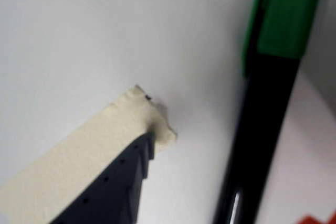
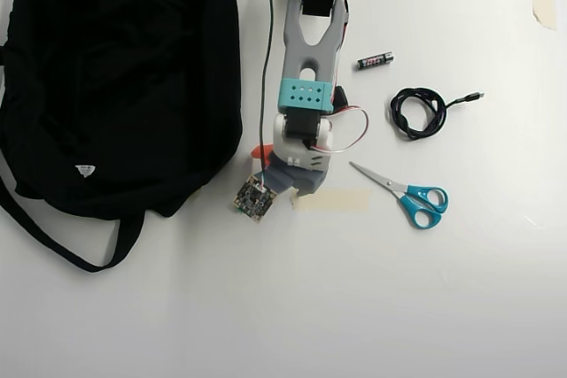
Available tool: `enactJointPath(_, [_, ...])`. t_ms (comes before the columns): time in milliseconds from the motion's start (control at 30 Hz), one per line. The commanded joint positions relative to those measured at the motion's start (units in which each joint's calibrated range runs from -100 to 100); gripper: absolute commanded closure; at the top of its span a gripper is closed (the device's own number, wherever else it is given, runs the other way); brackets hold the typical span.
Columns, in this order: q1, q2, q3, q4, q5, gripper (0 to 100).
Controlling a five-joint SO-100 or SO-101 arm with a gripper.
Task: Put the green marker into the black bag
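In the wrist view the green marker (image 1: 262, 124) fills the right side, its black barrel running up to a bright green cap (image 1: 286, 14). It lies on the white table between the dark fixed finger (image 1: 126, 177) at lower left and an orange jaw tip at the bottom right corner. A clear gap separates the dark finger from the barrel, so my gripper (image 1: 233, 182) is open around the marker. Seen from overhead, the gripper (image 2: 288, 185) points down at the table just right of the black bag (image 2: 115, 77), and it hides the marker there.
A strip of masking tape (image 2: 332, 199) lies under the gripper tip. Blue-handled scissors (image 2: 412, 196), a coiled black cable (image 2: 416, 112) and a small battery (image 2: 375, 60) lie to the right of the arm. The bag's strap (image 2: 62, 245) loops out at lower left.
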Motion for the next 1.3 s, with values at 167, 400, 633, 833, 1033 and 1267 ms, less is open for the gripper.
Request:
enactJointPath(167, [0.1,-0.2,-0.8,-0.5,0.4,54])
enactJointPath(400, [0.1,-0.2,-0.7,0.1,0.4,54])
enactJointPath(633, [0.1,-0.2,-0.1,0.0,0.9,56])
enactJointPath(833, [0.1,-0.3,-0.1,0.0,0.9,65])
enactJointPath(1033, [0.1,-0.3,-0.1,0.0,0.9,68])
enactJointPath(1267, [0.1,-0.3,-0.1,0.0,0.9,71])
